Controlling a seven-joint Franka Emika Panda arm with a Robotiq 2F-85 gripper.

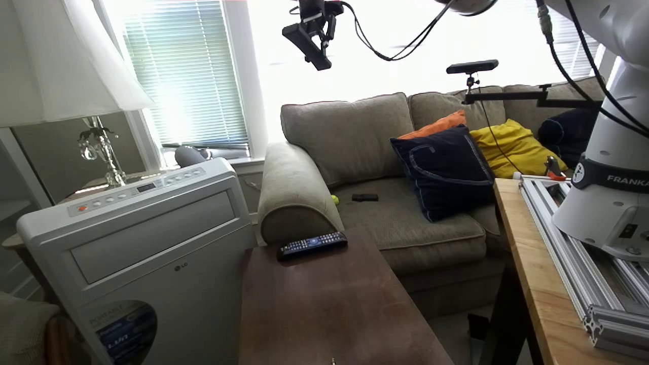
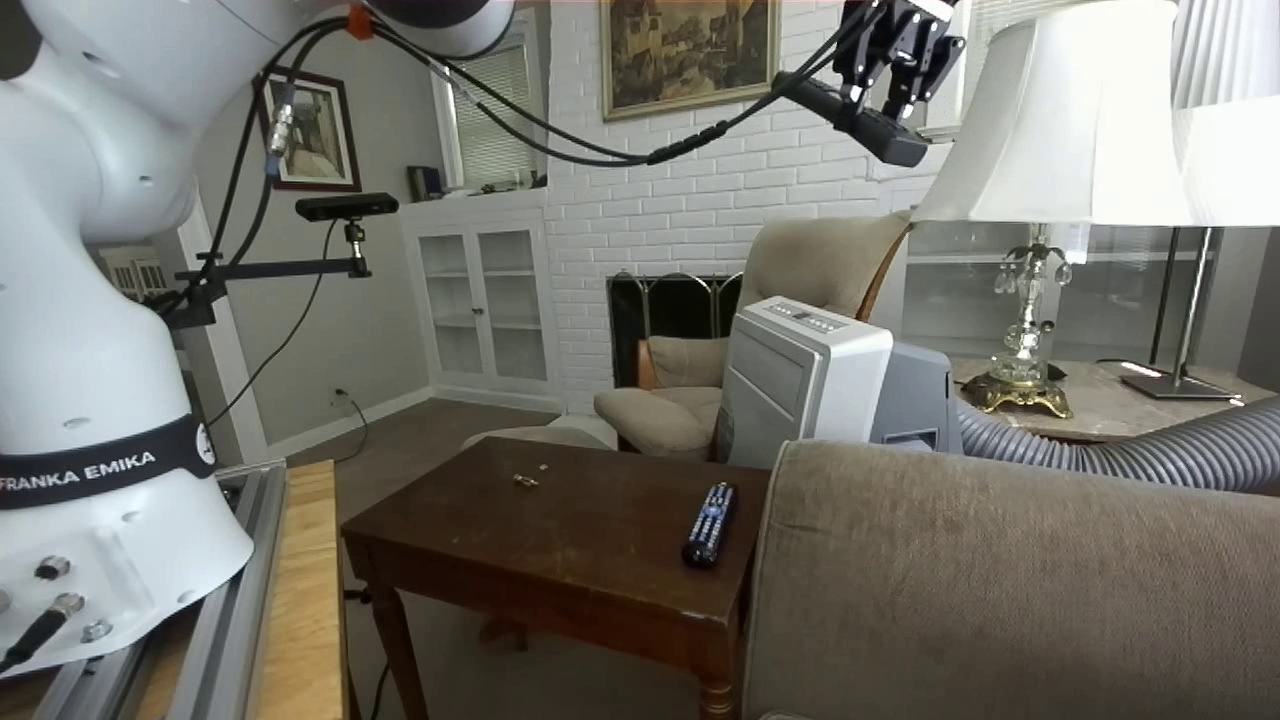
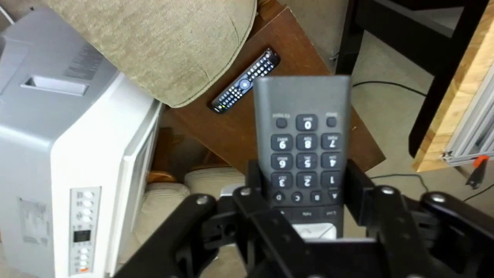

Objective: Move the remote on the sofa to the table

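My gripper (image 3: 303,173) is shut on the remote (image 3: 305,100), a dark grey keypad remote pinched by its long sides between the two black fingers. Its lower end is partly hidden by the gripper. In both exterior views the remote (image 1: 304,43) (image 2: 890,138) hangs tilted, high in the air, well above the furniture. The table (image 1: 324,304) (image 2: 600,500), reddish-brown wood, stands against the armrest of the olive-grey sofa (image 1: 375,223). In the wrist view the table (image 3: 301,50) shows far below, partly covered by the held remote.
Another black remote (image 1: 313,244) (image 2: 710,525) with bluish buttons lies at the table's sofa end. A small flat black object (image 1: 365,197) and a yellow-green ball (image 1: 335,199) are on the sofa seat. A white air conditioner (image 1: 152,253) and lamp (image 2: 1050,120) stand nearby.
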